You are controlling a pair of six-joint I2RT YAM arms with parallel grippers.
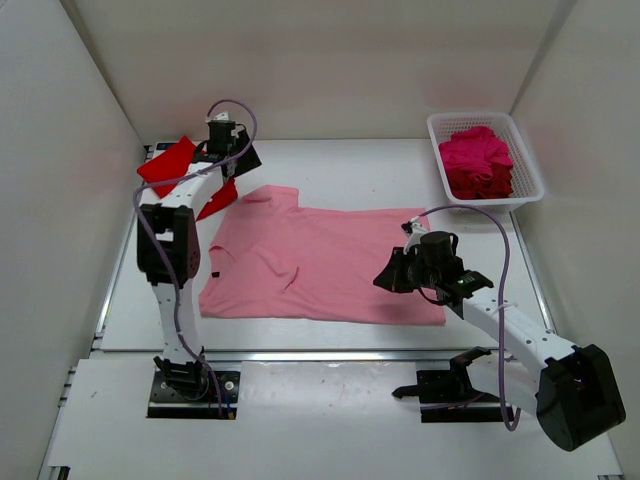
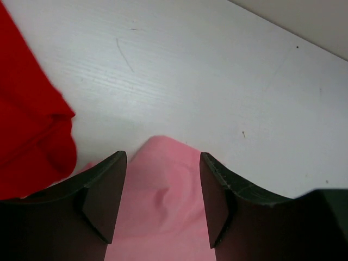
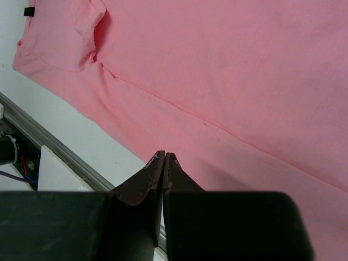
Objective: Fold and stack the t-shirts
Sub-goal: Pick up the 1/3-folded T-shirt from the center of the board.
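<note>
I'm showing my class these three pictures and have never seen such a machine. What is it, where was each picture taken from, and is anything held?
These are two robot arms bolted to a table. The wide picture looks down from above and behind them; the other two come from a camera on each wrist. A light pink t-shirt lies spread flat, a bright red t-shirt sits far left, and a white basket holds more shirts. The left hand is open over the pink shirt's edge; the right hand is shut, apparently empty.
</note>
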